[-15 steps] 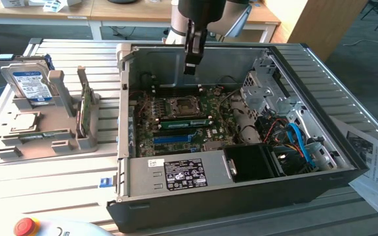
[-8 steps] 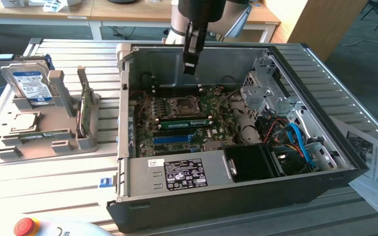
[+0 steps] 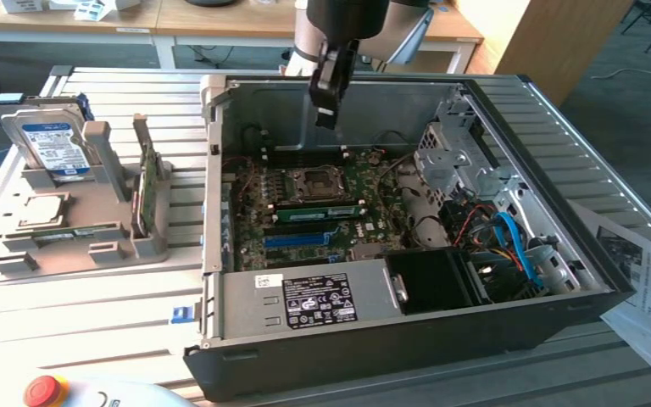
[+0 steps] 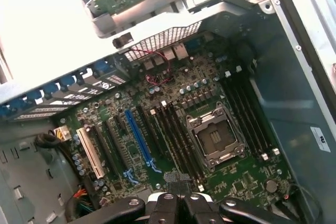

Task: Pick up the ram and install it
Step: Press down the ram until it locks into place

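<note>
The ram [image 3: 319, 213] is a long, narrow green circuit-board stick with a row of small dark chips along its face. In the exterior view it stands on its long edge in a slot on the motherboard inside the open computer case. It runs level, just beside the square processor socket, between that socket and the blue slot. Whether it is fully pressed home cannot be told.

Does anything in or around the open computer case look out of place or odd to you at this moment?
Nothing stands out: a green ram stick stands upright in a slot on the motherboard just below the empty CPU socket. The claw hangs above the case, shut.
</note>
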You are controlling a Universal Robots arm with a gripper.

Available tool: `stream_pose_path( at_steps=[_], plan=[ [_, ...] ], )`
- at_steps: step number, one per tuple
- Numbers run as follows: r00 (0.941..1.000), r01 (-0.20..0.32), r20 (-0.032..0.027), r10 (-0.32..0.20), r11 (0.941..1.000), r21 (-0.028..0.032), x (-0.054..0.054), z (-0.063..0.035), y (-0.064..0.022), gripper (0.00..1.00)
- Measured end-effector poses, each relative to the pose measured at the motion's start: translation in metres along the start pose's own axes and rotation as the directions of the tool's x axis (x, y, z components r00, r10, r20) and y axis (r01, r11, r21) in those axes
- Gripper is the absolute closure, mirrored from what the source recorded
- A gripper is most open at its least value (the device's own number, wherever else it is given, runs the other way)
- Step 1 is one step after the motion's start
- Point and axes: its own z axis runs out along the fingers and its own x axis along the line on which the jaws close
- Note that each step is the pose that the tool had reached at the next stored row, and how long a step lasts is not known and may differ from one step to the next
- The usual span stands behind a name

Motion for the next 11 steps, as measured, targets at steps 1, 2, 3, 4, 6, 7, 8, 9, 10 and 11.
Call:
stream_pose_path(
  at_steps=[1,2,3,4,6,7,8,9,10,11],
  plan=[
    [0.9999,-0.015,0.0004,0.015,0.9999,0.0001,0.0,0.0,0.0,0.9],
    [0.9995,-0.031,0.0009,0.031,0.9995,0.0001,0.0,0.0,0.0,0.9],
    [0.9989,-0.046,0.0014,0.046,0.9989,0.0002,0.0,0.0,0.0,0.9],
    [0.9981,-0.061,0.0018,0.061,0.9981,0.0003,0.0,0.0,0.0,0.9],
    [0.9959,-0.09,0.0027,0.09,0.9959,0.0004,0.0,0.0,0.0,0.9],
    [0.9945,-0.105,0.0032,0.105,0.9945,0.0005,0.0,0.0,0.0,0.9],
    [0.9927,-0.121,0.0037,0.121,0.9927,0.0006,0.0,0.0001,0.0,0.9],
    [0.9908,-0.135,0.0041,0.135,0.9908,0.0006,0.0,0.0001,0.0,0.9],
    [0.9887,-0.15,0.0045,0.15,0.9887,0.0007,0.0,0.0,0.0,0.9],
    [0.9863,-0.165,0.005,0.165,0.9864,0.0007,0.0,0.0001,0.0,0.9]
  ],
)
